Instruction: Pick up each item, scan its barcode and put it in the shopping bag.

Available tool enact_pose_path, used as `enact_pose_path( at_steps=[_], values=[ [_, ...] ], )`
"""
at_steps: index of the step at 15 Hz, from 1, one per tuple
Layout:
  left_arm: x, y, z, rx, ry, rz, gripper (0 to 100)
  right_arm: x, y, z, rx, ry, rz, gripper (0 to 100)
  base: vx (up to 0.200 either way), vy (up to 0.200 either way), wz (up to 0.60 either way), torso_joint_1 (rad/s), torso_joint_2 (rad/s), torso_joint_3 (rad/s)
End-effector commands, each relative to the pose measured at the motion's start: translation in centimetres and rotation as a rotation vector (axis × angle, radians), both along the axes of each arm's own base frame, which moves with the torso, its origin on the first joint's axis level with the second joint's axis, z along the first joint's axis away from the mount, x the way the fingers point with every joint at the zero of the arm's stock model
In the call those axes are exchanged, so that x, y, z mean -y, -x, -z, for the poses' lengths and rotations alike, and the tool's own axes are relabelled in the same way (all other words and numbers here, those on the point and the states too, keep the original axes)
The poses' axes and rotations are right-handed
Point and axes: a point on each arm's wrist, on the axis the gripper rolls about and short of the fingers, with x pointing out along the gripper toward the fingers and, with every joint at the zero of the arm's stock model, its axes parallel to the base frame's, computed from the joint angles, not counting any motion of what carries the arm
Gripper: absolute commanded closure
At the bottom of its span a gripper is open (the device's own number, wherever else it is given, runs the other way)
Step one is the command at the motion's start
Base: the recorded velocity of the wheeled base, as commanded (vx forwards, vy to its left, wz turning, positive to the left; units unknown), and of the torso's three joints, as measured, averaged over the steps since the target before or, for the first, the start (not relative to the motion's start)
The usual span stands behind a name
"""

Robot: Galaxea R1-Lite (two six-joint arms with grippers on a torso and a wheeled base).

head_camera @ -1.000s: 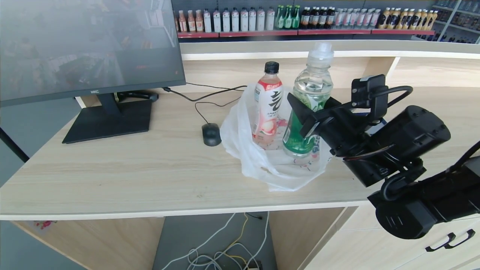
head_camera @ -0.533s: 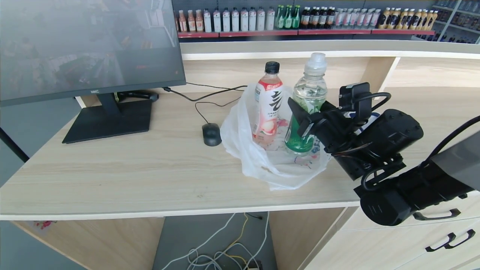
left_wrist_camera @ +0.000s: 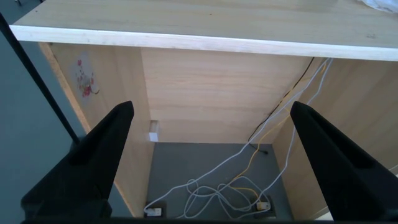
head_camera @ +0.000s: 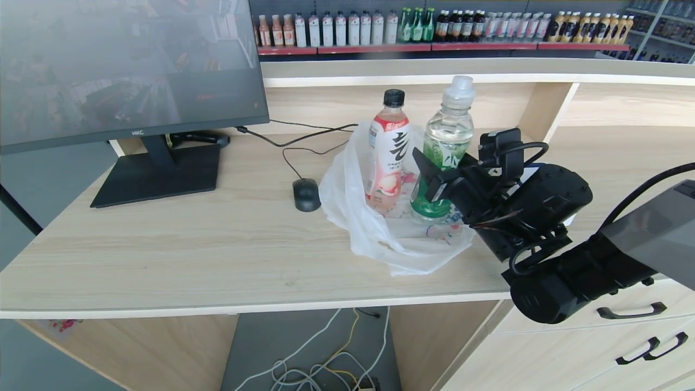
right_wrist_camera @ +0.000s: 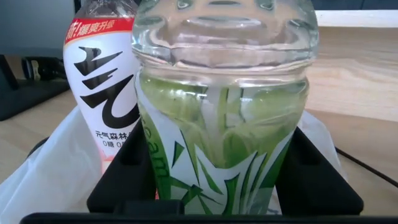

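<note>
Light wood-grain desk (head_camera: pixel 163 244) carries a thin white translucent plastic shopping bag (head_camera: pixel 347 206), and inside it stands the clear plastic bottle with a green label (head_camera: pixel 445 146) and pale cap, upright. The right end effector (head_camera: pixel 437 183) is closed around the bottle's lower, labelled part. In the right wrist view its black fingers (right_wrist_camera: pixel 311 180) press on either side of the green label (right_wrist_camera: pixel 217 168). The bottle's base sits behind the bag's folds and the end effector, so whether it rests on the desk cannot be told. Just beside it, also upright in the bag, is a pink-labelled bottle with a black cap (head_camera: pixel 387 157), and its foot is blurred by the plastic. A black computer mouse (head_camera: pixel 306 194) lies near the bag, and a dark monitor (head_camera: pixel 130 70), cut off at the frame edge, stands well apart. The left end effector (left_wrist_camera: pixel 211 106) hangs below the desk edge, spread wide and holding nothing, above loose white and yellow cables (left_wrist_camera: pixel 242 186).
</note>
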Motion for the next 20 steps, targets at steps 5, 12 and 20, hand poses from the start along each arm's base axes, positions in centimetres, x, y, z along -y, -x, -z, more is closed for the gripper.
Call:
enact_pose_path(
  at_steps=[5, 12, 20],
  values=[
    [0.0, 0.0, 0.0, 0.001, 0.000, 0.000, 0, 0.2, 0.4, 0.7, -0.030, 0.016, 0.002, 100, 0.000, 0.000, 0.00, 0.000, 0.00, 0.000],
    [0.0, 0.0, 0.0, 0.001, 0.000, 0.000, 0, 0.4, 1.1, 1.0, -0.052, 0.026, 0.000, 100, 0.000, 0.000, 0.00, 0.000, 0.00, 0.000],
    [0.0, 0.0, 0.0, 0.001, 0.000, 0.000, 0, 0.5, 1.0, 0.6, -0.040, 0.019, 0.001, 0, 0.000, 0.000, 0.00, 0.000, 0.00, 0.000]
  ],
)
